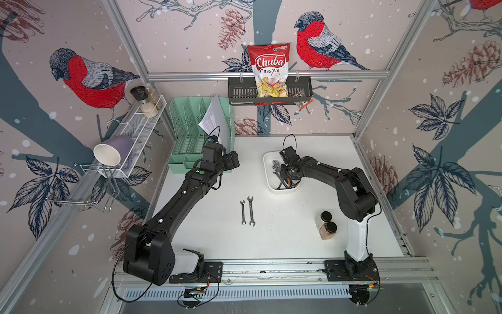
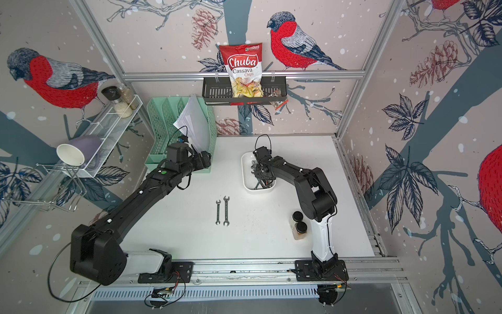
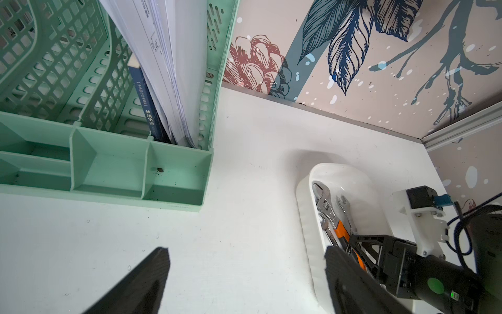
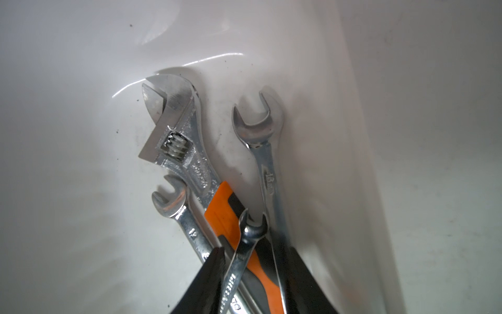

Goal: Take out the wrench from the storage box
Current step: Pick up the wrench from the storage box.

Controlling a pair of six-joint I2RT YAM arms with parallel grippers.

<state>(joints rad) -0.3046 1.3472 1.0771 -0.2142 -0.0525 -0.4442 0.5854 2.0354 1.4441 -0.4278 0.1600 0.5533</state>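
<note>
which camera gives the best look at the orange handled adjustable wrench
The right wrist view: the adjustable wrench is close, jaw, thumbwheel and orange handle clear. The left wrist view shows it small inside the storage box. In both top views the right gripper covers most of it.

Left arm (image 1: 173, 206) and right arm (image 1: 320, 167): black jointed links, white base segments (image 1: 357, 239), round green dot (image 1: 201, 171) near the wrist; left pincer (image 3: 245, 248) and right pincer (image 4: 256, 250) with flat matte-black fingers (image 3: 141, 280).

Wrench handles (image 4: 231, 282) partly behind the fingers (image 4: 201, 285) of the right gripper (image 4: 255, 248), the rest past the frame edge
</note>
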